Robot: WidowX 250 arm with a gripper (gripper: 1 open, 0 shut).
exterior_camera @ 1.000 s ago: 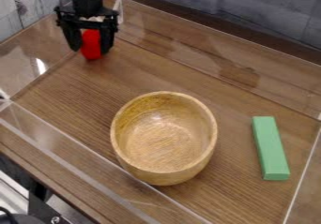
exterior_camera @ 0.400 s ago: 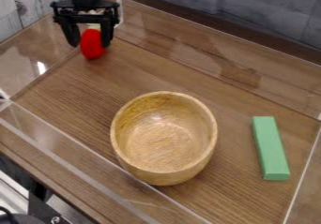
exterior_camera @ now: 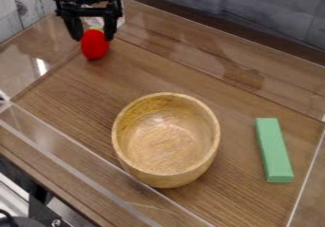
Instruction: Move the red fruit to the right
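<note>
The red fruit (exterior_camera: pixel 93 46) is a small glossy red piece standing on the wooden table at the far left. Just above and behind it hangs my gripper (exterior_camera: pixel 90 28), pointing down. Its two black fingers stand open, one on each side of the fruit's top. The fruit rests on the table and looks free of the fingers.
A round wooden bowl (exterior_camera: pixel 166 139) sits in the middle front. A green block (exterior_camera: pixel 273 149) lies flat at the right. Clear plastic walls (exterior_camera: pixel 76 145) edge the table at the front and left.
The gripper has risen a little off the red fruit, whose top is still between the fingertips. The fruit has stayed in place.
</note>
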